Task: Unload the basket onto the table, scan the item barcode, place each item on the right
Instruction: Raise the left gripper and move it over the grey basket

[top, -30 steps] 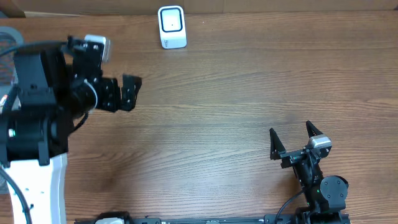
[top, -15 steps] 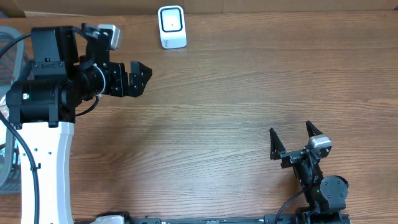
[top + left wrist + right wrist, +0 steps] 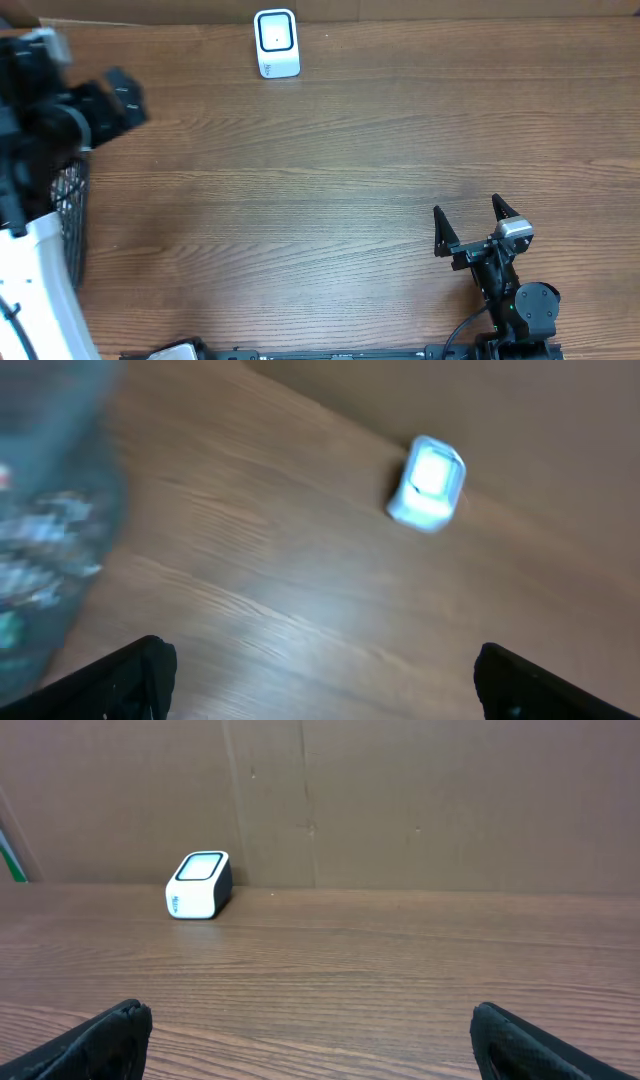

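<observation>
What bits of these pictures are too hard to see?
Basket contents: left wrist view, smeared by motion blur.
Basket, overhead: mostly covered by the left arm.
Scanner lettering: right wrist view, too small to read.

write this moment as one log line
left gripper open, empty, near wire basket | right gripper open, empty | barcode scanner far edge, untouched

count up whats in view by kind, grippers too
barcode scanner: 1
wire basket: 1
grippers: 2, the left gripper and the right gripper, both open and empty
total: 4
The basket's contents are too blurred in the left wrist view to count.
</observation>
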You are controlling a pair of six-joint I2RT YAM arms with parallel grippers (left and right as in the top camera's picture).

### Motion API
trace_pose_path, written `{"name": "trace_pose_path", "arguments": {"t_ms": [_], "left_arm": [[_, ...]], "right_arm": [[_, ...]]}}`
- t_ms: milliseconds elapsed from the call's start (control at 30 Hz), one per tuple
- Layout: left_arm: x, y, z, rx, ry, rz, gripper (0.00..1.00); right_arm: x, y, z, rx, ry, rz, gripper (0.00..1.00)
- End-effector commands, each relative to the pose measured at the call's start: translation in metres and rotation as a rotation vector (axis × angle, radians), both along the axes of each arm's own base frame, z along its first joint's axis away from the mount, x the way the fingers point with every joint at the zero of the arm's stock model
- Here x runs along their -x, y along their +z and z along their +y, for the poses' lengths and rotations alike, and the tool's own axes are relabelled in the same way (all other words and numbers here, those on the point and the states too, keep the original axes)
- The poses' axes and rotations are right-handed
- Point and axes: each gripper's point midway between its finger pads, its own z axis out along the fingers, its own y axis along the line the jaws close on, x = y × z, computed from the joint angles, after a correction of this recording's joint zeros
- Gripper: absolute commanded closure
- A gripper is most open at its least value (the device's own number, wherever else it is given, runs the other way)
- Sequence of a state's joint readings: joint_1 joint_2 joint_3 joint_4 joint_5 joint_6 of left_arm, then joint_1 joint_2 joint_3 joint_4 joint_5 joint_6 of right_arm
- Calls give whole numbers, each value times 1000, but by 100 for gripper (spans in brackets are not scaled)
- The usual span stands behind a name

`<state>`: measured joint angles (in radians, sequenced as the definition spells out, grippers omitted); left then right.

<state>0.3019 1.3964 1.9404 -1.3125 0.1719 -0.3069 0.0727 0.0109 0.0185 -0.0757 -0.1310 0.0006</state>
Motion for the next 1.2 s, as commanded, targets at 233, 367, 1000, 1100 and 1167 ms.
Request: {"name": "trace_pose_path", "arguments": {"t_ms": [233,367,1000,1100,1167], "left_arm": [[83,7,149,175,746,-49,0],[109,-15,180,201,881,30,0],[154,-144,254,176,1100,587,0],[162,-154,265,202,1119,594,0],[156,-162,273,212,1044,584,0]], "right_arm": [[0,-3,2,-5,9,0,0],[0,-3,2,-5,9,0,0],[0,-3,2,-5,9,0,0],[0,-3,2,-5,9,0,0],[0,-3,2,-5,9,0,0]]}}
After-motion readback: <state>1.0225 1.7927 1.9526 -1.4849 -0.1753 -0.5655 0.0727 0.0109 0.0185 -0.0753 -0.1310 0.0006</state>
